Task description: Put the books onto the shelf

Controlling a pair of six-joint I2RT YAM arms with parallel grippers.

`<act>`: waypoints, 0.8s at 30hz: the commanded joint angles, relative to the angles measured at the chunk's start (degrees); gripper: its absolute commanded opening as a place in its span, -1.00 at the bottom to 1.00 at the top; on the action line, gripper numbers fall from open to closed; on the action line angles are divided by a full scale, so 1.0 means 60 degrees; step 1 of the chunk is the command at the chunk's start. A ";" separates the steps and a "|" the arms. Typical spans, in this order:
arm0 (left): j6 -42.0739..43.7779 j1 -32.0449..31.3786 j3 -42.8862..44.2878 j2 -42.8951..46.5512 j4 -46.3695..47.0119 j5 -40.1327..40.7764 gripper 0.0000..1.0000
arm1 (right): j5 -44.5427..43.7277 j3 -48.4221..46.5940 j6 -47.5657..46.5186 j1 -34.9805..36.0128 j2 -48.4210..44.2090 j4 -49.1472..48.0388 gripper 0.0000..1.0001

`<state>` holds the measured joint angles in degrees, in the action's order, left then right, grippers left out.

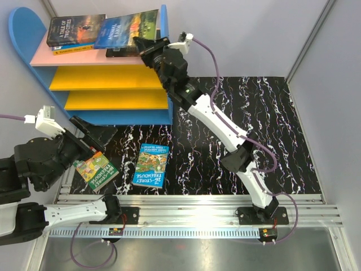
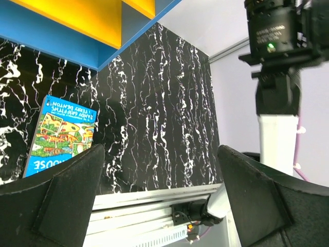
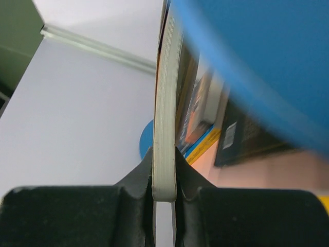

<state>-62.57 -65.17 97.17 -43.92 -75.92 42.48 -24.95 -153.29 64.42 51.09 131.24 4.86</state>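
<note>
The shelf (image 1: 107, 84) stands at the back left, with a dark book (image 1: 76, 28) lying on a blue and yellow one on its pink top board. My right gripper (image 1: 142, 46) is shut on the edge of a third book (image 1: 127, 31), held over that board beside the blue side panel (image 3: 267, 62). The right wrist view shows its page edge (image 3: 165, 103) pinched between my fingers. A blue illustrated book (image 1: 151, 165) (image 2: 59, 134) and a green one (image 1: 96, 171) lie flat on the table. My left gripper (image 1: 93, 138) (image 2: 162, 195) hangs open and empty high above and behind the green book.
The black marbled tabletop (image 1: 237, 124) runs to white enclosure walls on the right and back. A metal rail (image 1: 197, 206) with both arm bases lines the near edge. My right arm (image 1: 220, 121) stretches diagonally across the table toward the shelf top.
</note>
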 commanded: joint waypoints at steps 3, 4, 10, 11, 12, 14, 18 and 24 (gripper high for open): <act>-0.0470 0.0007 0.0710 0.0230 -0.0749 -0.0019 0.86 | -0.0866 0.0352 0.0790 -0.1160 -0.0470 -0.0533 -1.00; -0.0514 0.0007 0.0739 0.0288 -0.0779 -0.0005 0.86 | -0.0895 0.0615 0.0878 -0.1437 -0.0617 -0.0518 -1.00; -0.0500 0.0007 0.0696 0.0406 -0.0867 0.0112 0.86 | -0.0984 0.2885 0.0894 -0.2069 -0.1877 -0.0723 -1.00; -0.0471 0.0007 0.0681 0.0421 -0.0838 0.0127 0.86 | -0.0969 0.2989 0.0778 -0.2229 -0.1980 -0.0723 -1.00; -0.0442 0.0007 0.0623 0.0406 -0.0809 0.0127 0.87 | -0.0954 0.3092 0.0704 -0.2318 -0.2213 -0.0708 -1.00; -0.0354 0.0007 0.0505 0.0435 -0.0692 0.0127 0.87 | -0.0765 0.3429 0.0630 -0.2639 -0.2550 -0.0722 -1.00; -0.0324 0.0007 0.0052 0.0582 -0.0414 0.0171 0.88 | 0.0185 0.3533 0.0805 -0.3181 -0.2670 -0.0987 -1.00; -0.0251 0.0007 -0.0594 0.0787 0.0099 0.0215 0.89 | 0.1580 0.0241 0.1625 -0.3271 -0.0942 -0.0064 -1.00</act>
<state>-64.69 -65.17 94.00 -39.70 -77.82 42.46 -8.88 -142.17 71.68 37.56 125.29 9.37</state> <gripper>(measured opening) 0.944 0.146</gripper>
